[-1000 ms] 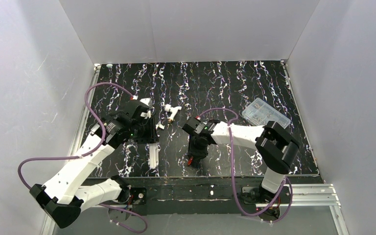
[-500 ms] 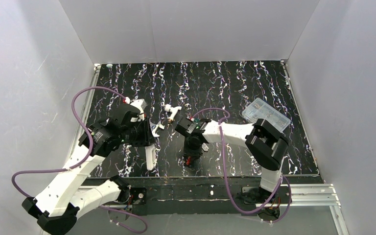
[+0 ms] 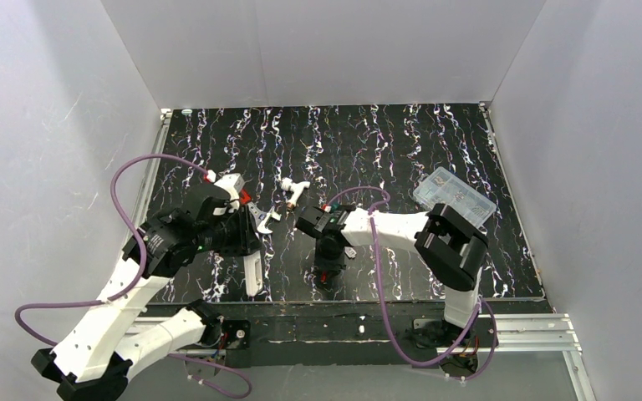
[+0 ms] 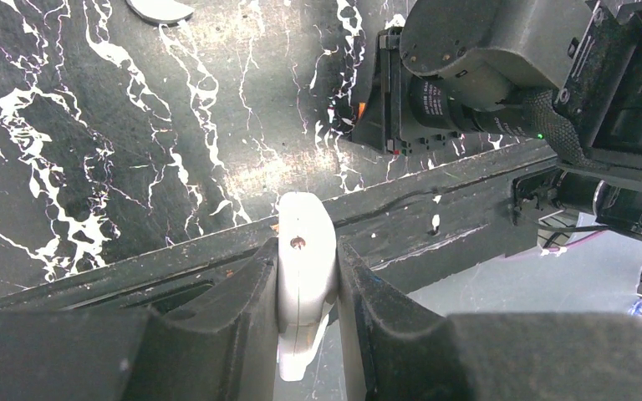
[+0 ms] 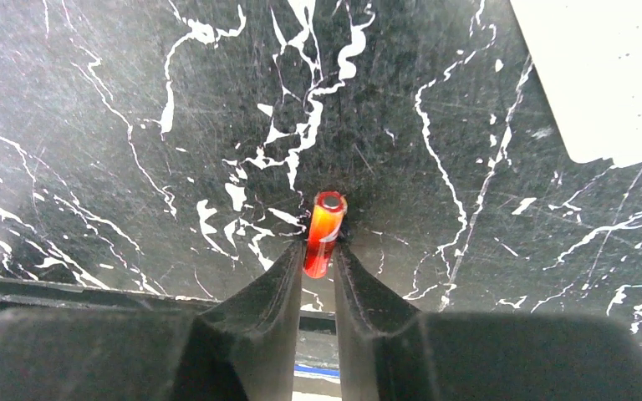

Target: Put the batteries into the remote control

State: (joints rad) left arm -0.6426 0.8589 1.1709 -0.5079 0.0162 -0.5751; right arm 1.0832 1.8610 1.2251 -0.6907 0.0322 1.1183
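The remote control (image 3: pixel 252 271), a slim white bar, hangs lengthwise toward the table's front edge with my left gripper (image 3: pixel 245 242) shut on it. In the left wrist view its rounded end (image 4: pixel 303 276) is pinched between both fingers of the left gripper (image 4: pixel 305 251). To its right, my right gripper (image 3: pixel 326 266) points down at the mat near the front edge. The right wrist view shows that gripper (image 5: pixel 319 251) shut on a red-orange battery (image 5: pixel 326 219), both fingertips touching its sides. The battery shows as a red speck (image 3: pixel 323 276) from above.
A clear plastic box (image 3: pixel 453 194) sits at the right rear. Small white pieces (image 3: pixel 294 190) lie mid-table behind the grippers, and a whitish plate (image 3: pixel 272 215) lies beside the left wrist. The corner of a flat white thing (image 5: pixel 610 75) shows in the right wrist view. The table's front edge (image 4: pixel 435 200) is close.
The right gripper's fingers have narrowed onto the battery and the arm has shifted slightly left. The left arm has drawn the remote nearer the front edge.
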